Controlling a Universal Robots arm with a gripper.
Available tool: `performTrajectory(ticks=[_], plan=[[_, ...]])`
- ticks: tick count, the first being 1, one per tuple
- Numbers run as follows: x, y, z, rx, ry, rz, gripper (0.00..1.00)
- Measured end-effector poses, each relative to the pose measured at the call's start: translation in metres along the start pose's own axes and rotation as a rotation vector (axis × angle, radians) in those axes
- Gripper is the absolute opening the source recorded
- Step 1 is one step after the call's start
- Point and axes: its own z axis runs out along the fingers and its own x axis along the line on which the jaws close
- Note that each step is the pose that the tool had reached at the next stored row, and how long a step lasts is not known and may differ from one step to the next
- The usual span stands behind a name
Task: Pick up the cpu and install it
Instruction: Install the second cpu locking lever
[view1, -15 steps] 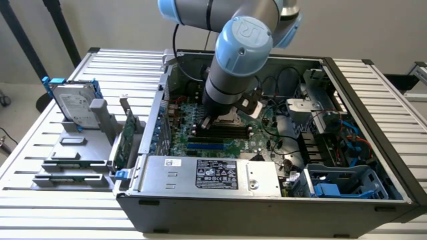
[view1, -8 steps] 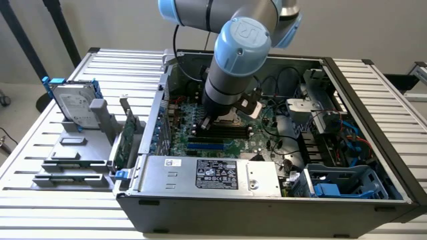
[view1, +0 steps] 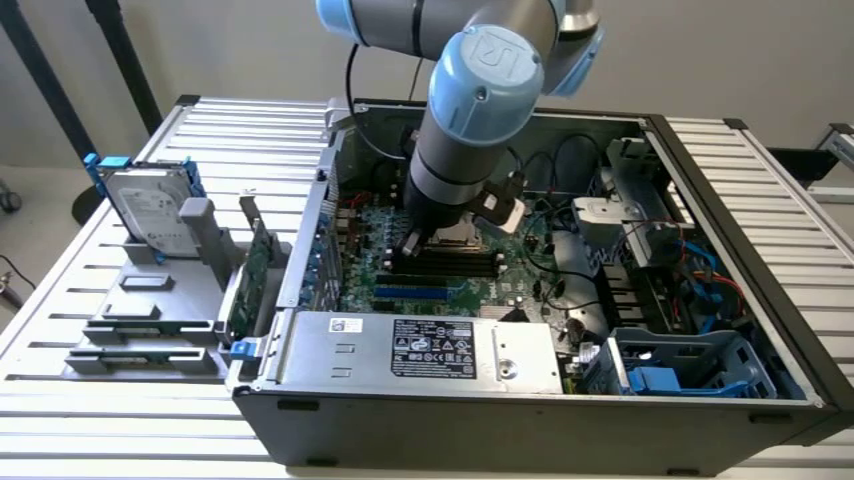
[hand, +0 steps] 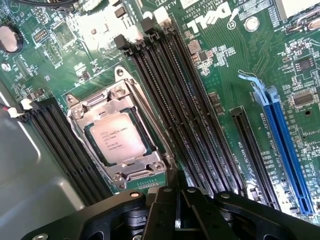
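The cpu (hand: 118, 137) is seated in the motherboard socket (hand: 120, 130) (silver frame around it); the gripper (hand: 177, 212) is closed empty, just beside it.

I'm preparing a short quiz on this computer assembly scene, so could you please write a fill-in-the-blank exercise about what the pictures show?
1. The cpu sits in its ____ on the green motherboard.
2. The long slot beside the black memory slots is coloured ____.
3. The hard drive stands ____ the computer case, on the exterior view's left.
4. The gripper fingers are ____.

Missing words: socket; blue; outside; shut
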Motion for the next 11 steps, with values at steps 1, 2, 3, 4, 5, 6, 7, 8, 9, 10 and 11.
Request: performTrajectory(ticks=[1, 2, 3, 4, 5, 6, 7, 8, 9, 10, 11], plan=[[0.000, -0.0004, -0.0010, -0.0001, -0.0002, 0.000, 0.11], [0.000, -0.0009, -0.0017, -0.0002, -0.0001, 0.000, 0.11], [0.000, -0.0016, -0.0022, -0.0002, -0.0001, 0.000, 0.11], [0.000, -0.0026, -0.0025, 0.0000, -0.0002, 0.000, 0.11], [-0.001, -0.0041, -0.0027, 0.0001, -0.0003, -0.001, 0.11], [-0.001, -0.0057, -0.0027, 0.0003, -0.0003, -0.001, 0.11], [-0.002, -0.0075, -0.0026, 0.0005, -0.0004, -0.002, 0.11], [-0.003, -0.0096, -0.0025, 0.0007, -0.0009, -0.003, 0.11], [-0.003, -0.0116, -0.0022, 0.0008, -0.0011, -0.003, 0.11], [-0.003, -0.0137, -0.0018, 0.0010, -0.0016, -0.004, 0.11], [-0.003, -0.0157, -0.0011, 0.0011, -0.0016, -0.004, 0.11]])
